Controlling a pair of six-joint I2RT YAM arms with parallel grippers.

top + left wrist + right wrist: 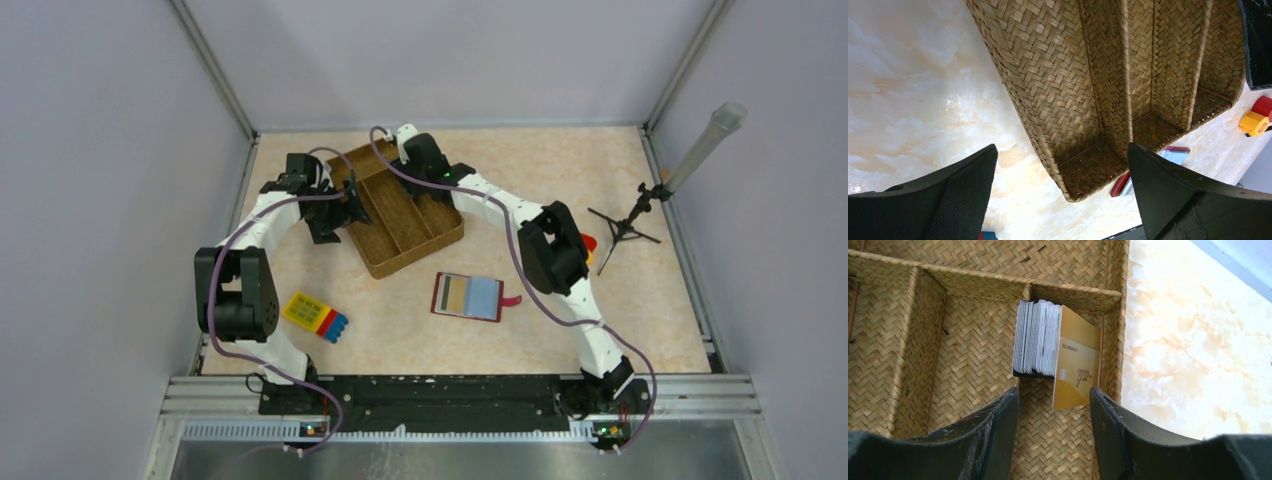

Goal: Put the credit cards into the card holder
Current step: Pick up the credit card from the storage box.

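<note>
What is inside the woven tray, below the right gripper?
In the woven tray, a stack of credit cards stands on edge by a divider, with a gold card outermost. The gold card hides the faces of those behind it, and the stack covers the floor beneath.

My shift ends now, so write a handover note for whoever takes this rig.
Left gripper: open, empty, beside the woven basket.
Right gripper: half open, closing, empty, above the credit cards.
Credit cards: stacked on edge in a basket end compartment, gold card outermost.
Card holder: open flat on the table, apart from the basket.
Done: nothing evident. Left: carry cards to the holder.
</note>
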